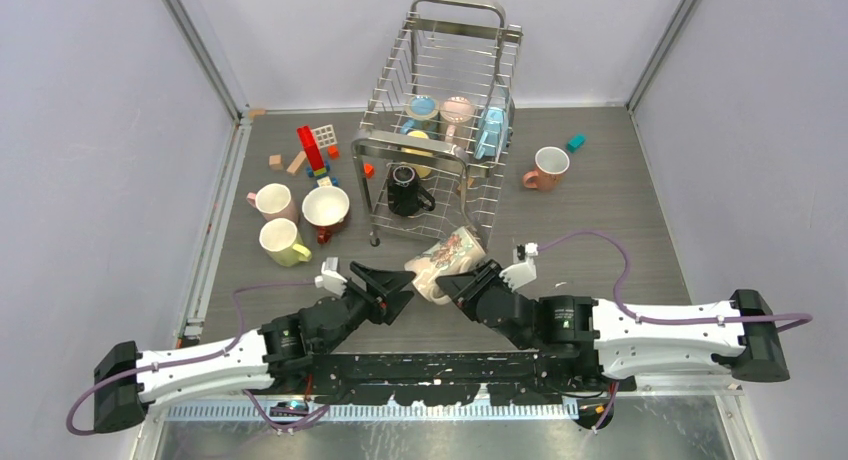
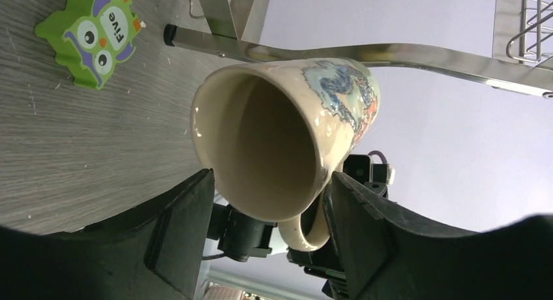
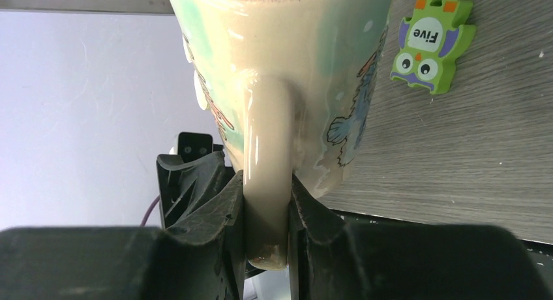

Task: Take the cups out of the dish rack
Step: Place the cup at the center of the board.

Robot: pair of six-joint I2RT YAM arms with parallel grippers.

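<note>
The right gripper is clamped on the handle of the cream mug, held just in front of the dish rack. The left gripper stands wide, jaws flanking the mug's rim; contact cannot be determined.

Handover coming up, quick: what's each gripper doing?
Left gripper: jaws astride the mug rim; grip cannot be told.
Right gripper: closed on the mug's handle.

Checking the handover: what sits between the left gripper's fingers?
The cream mug, open end toward the camera, shown in the left wrist view; the right gripper holds its handle.
</note>
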